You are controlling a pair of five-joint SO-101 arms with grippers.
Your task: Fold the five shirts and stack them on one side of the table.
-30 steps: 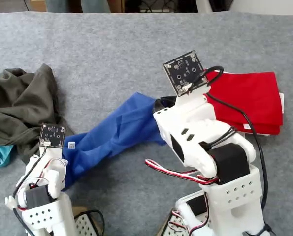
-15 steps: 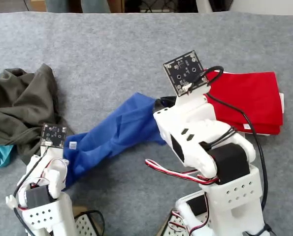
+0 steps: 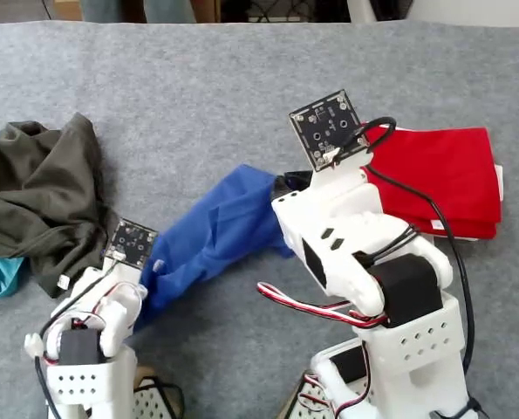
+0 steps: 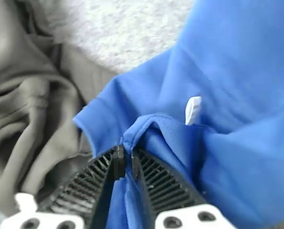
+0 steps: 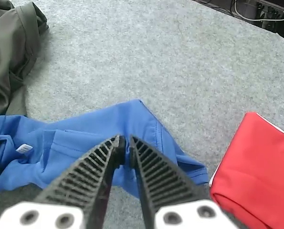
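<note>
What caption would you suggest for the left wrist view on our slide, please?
Left gripper pinching a fold of the blue shirt, with the olive shirt lying alongside.

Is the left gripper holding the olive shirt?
No, the left gripper is shut on a fold of the blue shirt; the olive shirt lies beside it.

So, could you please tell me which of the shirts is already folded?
The red shirt: it lies as a neat flat rectangle, while the blue shirt is stretched out and the olive shirt lies crumpled.

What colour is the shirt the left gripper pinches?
Blue. The shirt in the left gripper shows best in the left wrist view.
</note>
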